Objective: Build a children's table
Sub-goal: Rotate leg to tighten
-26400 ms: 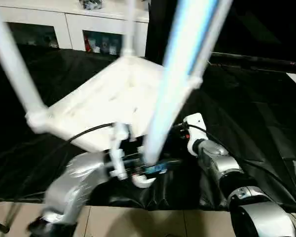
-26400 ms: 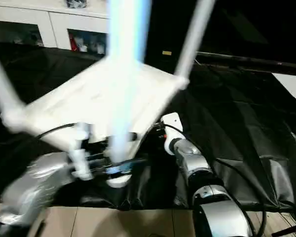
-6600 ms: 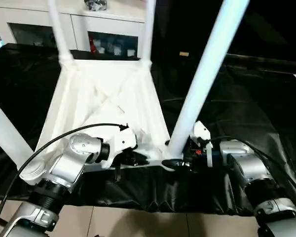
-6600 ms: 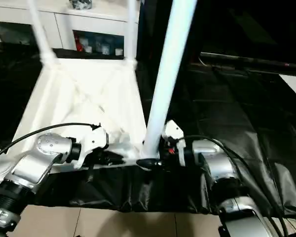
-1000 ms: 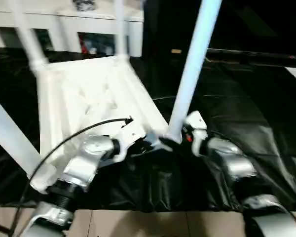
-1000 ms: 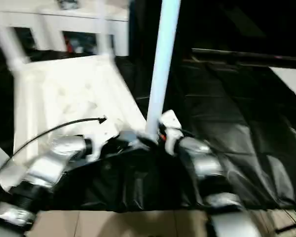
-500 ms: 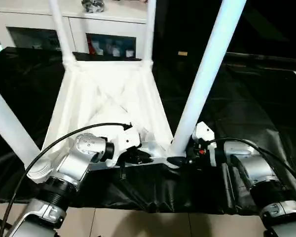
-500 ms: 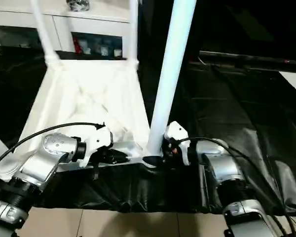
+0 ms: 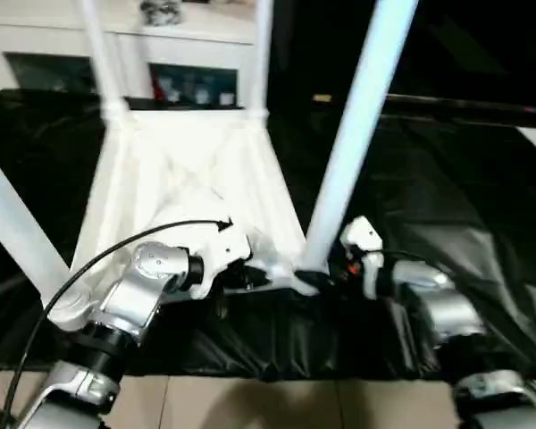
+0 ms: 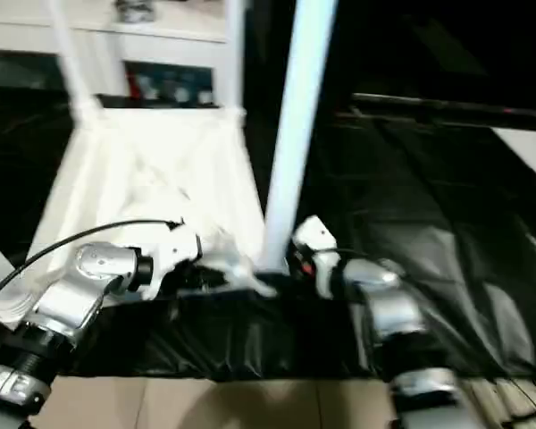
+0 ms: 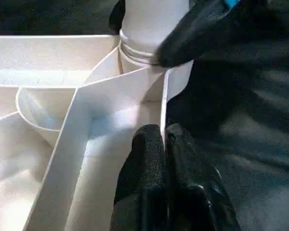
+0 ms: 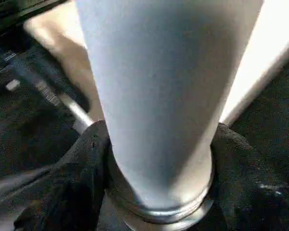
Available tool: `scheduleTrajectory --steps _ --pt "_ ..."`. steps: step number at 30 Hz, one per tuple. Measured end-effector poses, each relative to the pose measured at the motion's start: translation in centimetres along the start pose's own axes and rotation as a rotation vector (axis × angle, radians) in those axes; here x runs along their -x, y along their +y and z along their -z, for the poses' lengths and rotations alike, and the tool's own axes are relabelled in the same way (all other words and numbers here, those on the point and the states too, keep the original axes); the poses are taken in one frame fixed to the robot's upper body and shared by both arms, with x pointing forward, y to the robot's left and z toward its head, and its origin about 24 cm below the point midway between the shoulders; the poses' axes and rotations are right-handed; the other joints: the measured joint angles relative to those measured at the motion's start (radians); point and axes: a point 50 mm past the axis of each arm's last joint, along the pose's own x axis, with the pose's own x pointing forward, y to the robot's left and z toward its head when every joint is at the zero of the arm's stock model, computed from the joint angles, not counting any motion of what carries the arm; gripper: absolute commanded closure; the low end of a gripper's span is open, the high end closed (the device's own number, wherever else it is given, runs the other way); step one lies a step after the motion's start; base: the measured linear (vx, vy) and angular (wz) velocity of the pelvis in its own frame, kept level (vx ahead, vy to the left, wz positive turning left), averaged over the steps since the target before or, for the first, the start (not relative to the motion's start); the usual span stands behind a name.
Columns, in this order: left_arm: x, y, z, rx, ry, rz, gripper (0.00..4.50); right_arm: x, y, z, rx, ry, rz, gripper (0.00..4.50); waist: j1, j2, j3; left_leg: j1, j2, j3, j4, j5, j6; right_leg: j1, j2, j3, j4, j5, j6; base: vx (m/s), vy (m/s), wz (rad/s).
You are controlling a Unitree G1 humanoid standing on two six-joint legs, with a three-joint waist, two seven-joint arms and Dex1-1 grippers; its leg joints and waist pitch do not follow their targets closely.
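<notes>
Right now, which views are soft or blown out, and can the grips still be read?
Head views: motion-soft, the tabletop glaring white against the dark sheet. Left wrist view: sharp enough; the left gripper pinches the tabletop's thin rim. Right wrist view: the near leg looms close and soft, shaded on one side, with the right gripper's fingers on either side of its base.

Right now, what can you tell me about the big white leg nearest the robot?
The leg is a long, smooth white plastic tube that stands nearly upright, leaning a little. Its ringed foot sits in the corner socket of the upside-down tabletop. The right gripper has a black finger on each side of its base. The left gripper pinches the tabletop's rim beside it.
</notes>
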Motion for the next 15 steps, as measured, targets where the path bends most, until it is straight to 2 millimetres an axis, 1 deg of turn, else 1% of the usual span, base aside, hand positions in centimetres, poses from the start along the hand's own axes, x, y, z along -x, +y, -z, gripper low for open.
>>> scheduleTrajectory --steps 4,6,7,8,10,12,13,14,15 --pt "-1.4 -0.2 -0.6 0.044 -0.002 -0.127 4.50 -2.0 -0.2 -0.3 -0.066 -0.042 0.212 1.83 -0.024 0.000 0.000 -0.001 0.000 -0.002 0.003 0.000 0.000 -0.002 0.000 -0.001 -0.004 0.000 0.000 0.000 0.000 0.00" --pt "-1.9 -0.4 -0.9 0.062 -0.001 -0.169 4.50 -2.7 -0.1 -0.5 -0.078 -0.053 0.291 1.83 -0.028 0.000 0.000 -0.001 0.000 -0.002 0.003 0.000 0.000 -0.003 0.000 -0.001 -0.005 0.000 0.000 0.000 0.000 0.00" --pt "-2.0 -0.4 -1.0 0.070 -0.001 -0.187 4.50 -3.0 -0.1 -0.6 -0.079 -0.059 0.318 1.83 -0.029 0.001 0.000 -0.001 0.000 -0.002 0.002 0.000 0.000 -0.004 0.000 -0.001 -0.005 0.000 0.000 0.000 0.000 0.00" --pt "-2.1 -0.4 -1.1 0.074 -0.001 -0.195 4.50 -3.1 -0.1 -0.7 -0.080 -0.061 0.327 1.48 -0.029 0.001 0.000 -0.001 0.000 -0.001 0.002 0.000 0.000 -0.005 0.000 -0.001 -0.005 0.000 0.000 0.000 0.000 0.00" --pt "-2.1 -0.4 -1.2 0.075 -0.002 -0.200 4.50 -3.2 -0.1 -0.7 -0.083 -0.069 0.331 1.13 -0.028 0.001 0.000 -0.001 -0.001 0.000 0.000 0.000 0.000 -0.005 0.000 -0.001 -0.005 0.001 -0.001 0.000 0.000 0.00" --pt "-2.2 -0.5 -1.3 0.074 -0.008 -0.195 4.50 -3.2 -0.1 -0.9 -0.086 -0.081 0.332 1.11 -0.023 0.003 0.001 -0.002 -0.001 0.001 -0.002 0.000 0.000 -0.005 0.000 -0.001 -0.005 0.003 -0.003 0.000 0.000 0.00" --pt "-2.3 -0.6 -1.4 0.073 -0.010 -0.191 4.50 -3.2 -0.1 -1.0 -0.087 -0.083 0.333 0.86 -0.020 0.004 0.001 -0.002 -0.001 0.001 -0.003 0.000 0.000 -0.005 0.000 -0.001 -0.005 0.004 -0.004 0.000 0.000 0.00" --pt "-2.3 -0.6 -1.4 0.073 -0.010 -0.190 4.50 -3.2 -0.1 -1.0 -0.087 -0.083 0.333 0.86 -0.020 0.004 0.001 -0.002 -0.001 0.001 -0.004 0.000 0.000 -0.005 0.000 -0.001 -0.004 0.004 -0.004 0.000 0.000 0.00" --pt "-2.3 -0.6 -1.4 0.071 -0.011 -0.183 4.50 -3.2 -0.1 -1.0 -0.081 -0.083 0.327 0.73 -0.019 0.004 0.001 -0.001 -0.001 0.002 -0.006 0.000 0.000 -0.005 0.000 -0.001 -0.004 0.004 -0.004 0.000 0.000 0.00"
